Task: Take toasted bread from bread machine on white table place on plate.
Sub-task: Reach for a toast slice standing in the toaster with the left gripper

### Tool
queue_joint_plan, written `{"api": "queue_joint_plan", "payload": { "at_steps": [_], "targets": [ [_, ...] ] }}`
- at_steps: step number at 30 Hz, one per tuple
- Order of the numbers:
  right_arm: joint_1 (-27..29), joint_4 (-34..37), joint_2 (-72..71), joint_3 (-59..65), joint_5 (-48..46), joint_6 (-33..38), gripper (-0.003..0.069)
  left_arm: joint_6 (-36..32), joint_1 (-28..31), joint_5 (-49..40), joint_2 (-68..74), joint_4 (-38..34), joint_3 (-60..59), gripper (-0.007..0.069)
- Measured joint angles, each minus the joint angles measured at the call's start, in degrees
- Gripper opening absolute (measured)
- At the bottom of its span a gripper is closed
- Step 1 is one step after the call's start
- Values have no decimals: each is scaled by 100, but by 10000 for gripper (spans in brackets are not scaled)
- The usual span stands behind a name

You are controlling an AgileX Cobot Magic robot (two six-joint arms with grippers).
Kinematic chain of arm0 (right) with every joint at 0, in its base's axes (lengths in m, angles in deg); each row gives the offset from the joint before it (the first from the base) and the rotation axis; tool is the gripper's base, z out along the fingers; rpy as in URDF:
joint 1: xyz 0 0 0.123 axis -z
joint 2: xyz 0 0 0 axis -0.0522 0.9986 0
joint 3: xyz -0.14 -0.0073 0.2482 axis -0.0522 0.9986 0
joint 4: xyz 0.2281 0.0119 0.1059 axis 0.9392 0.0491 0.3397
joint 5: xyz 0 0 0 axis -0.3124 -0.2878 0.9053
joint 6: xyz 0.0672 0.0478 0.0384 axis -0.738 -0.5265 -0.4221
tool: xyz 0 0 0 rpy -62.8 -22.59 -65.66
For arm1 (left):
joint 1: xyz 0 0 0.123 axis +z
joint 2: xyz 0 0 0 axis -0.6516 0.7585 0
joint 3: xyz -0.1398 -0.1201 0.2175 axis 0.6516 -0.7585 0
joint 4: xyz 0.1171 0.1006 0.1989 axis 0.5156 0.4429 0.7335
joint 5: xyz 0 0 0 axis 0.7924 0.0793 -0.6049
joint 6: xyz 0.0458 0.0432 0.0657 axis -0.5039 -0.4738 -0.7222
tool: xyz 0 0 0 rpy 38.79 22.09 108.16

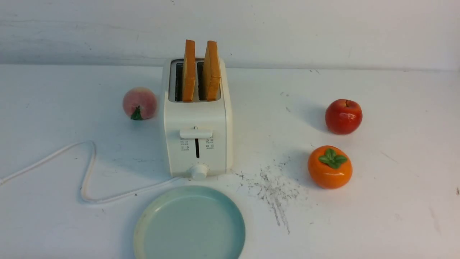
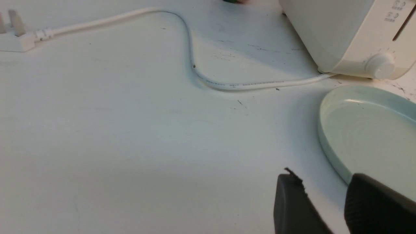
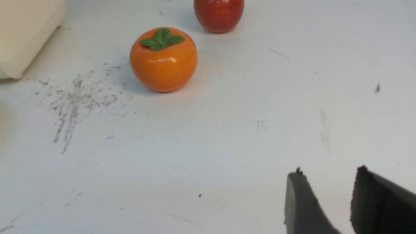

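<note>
Two slices of toasted bread stand upright in the slots of the cream-white bread machine at the middle of the white table. The pale blue-green plate lies bare just in front of it. Neither arm shows in the front view. My left gripper hovers open over the table beside the plate's rim, nothing between its fingers. My right gripper is open too, above bare table well short of the orange persimmon.
A pink peach sits left of the toaster. A red apple and the persimmon lie to its right. The white cord loops over the left table to a plug. Dark scratch marks lie right of the plate.
</note>
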Motion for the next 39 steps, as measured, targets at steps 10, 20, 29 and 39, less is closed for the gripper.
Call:
{"api": "queue_joint_plan", "payload": {
  "at_steps": [10, 20, 29, 39],
  "targets": [
    [0, 0, 0, 0, 0, 0, 240, 90, 0, 278, 0, 14, 0, 237],
    [0, 383, 0, 7, 91, -165, 240, 1087, 0, 2077, 0, -1980, 0, 237],
    [0, 2989, 0, 44, 1624, -1124, 240, 1247, 0, 3489, 0, -2992, 0, 225],
    [0, 3560, 0, 8, 2602, -1328, 238, 978, 0, 4249, 0, -3060, 431, -14]
  ]
}}
